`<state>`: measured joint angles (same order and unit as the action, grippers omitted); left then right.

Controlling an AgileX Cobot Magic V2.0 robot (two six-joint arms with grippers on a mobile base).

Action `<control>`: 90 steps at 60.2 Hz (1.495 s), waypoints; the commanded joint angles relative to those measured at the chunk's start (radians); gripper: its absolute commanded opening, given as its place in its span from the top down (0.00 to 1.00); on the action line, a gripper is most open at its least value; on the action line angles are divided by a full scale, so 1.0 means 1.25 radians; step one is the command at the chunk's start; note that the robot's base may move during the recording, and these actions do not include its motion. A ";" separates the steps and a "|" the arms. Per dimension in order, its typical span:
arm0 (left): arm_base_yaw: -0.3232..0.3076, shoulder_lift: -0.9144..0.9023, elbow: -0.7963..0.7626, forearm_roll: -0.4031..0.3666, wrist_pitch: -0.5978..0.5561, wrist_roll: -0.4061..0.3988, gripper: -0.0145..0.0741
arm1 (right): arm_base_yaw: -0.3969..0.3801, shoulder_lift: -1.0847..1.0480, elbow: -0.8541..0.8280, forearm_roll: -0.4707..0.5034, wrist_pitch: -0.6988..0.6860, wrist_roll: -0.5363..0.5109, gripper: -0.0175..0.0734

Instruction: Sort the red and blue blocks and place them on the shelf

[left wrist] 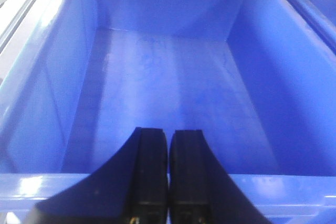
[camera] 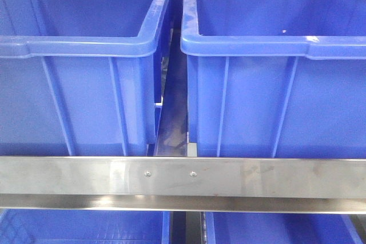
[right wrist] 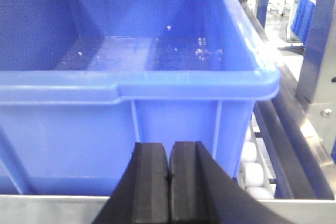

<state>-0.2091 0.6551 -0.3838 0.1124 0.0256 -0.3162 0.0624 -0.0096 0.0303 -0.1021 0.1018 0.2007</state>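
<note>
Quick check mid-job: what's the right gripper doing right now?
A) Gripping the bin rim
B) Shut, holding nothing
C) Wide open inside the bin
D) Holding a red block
B: in the right wrist view the right gripper has its pads pressed together with nothing between them, in front of the blue bin.

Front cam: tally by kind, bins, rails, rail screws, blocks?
Blue bins: 4, two above, two partly seen below
Steel front rail: 1
Rail screws: 2
Red or blue blocks: 0 visible
Total: 7

Bright overhead light, glare on bin rims [right wrist: 189,80], sharp focus, blue cast throughout
</note>
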 commanded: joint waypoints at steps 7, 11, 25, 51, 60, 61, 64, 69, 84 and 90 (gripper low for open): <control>-0.004 0.002 -0.023 -0.004 -0.072 -0.008 0.69 | -0.005 -0.016 -0.016 -0.004 -0.057 -0.008 0.74; -0.004 0.002 -0.023 -0.004 -0.072 -0.008 0.69 | -0.005 -0.016 -0.016 -0.004 -0.057 -0.008 0.74; -0.004 0.002 -0.023 -0.004 -0.072 -0.008 0.69 | -0.005 -0.016 -0.016 -0.004 -0.057 -0.008 0.74; 0.023 -0.128 -0.012 0.011 0.007 -0.008 0.69 | -0.005 -0.016 -0.016 -0.004 -0.057 -0.008 0.74; 0.093 -0.363 0.101 0.017 0.111 -0.008 0.69 | -0.005 -0.016 -0.016 -0.004 -0.057 -0.008 0.74; 0.103 -0.396 0.127 0.018 0.111 -0.008 0.69 | -0.005 -0.016 -0.016 -0.004 -0.057 -0.008 0.74; 0.125 -0.470 0.188 0.018 0.101 -0.008 0.69 | -0.005 -0.016 -0.016 -0.004 -0.057 -0.008 0.74; 0.147 -0.551 0.284 -0.001 0.070 -0.008 0.69 | -0.005 -0.016 -0.016 -0.004 -0.057 -0.008 0.74; 0.145 -0.544 0.343 0.010 0.025 -0.010 0.69 | -0.005 -0.016 -0.016 -0.004 -0.057 -0.008 0.74; 0.145 -0.544 0.343 0.010 0.019 -0.010 0.69 | -0.005 -0.016 -0.016 -0.004 -0.057 -0.008 0.74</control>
<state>-0.0281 -0.0044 0.0103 0.1164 0.1519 -0.3162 0.0624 -0.0119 0.0303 -0.1021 0.1143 0.2007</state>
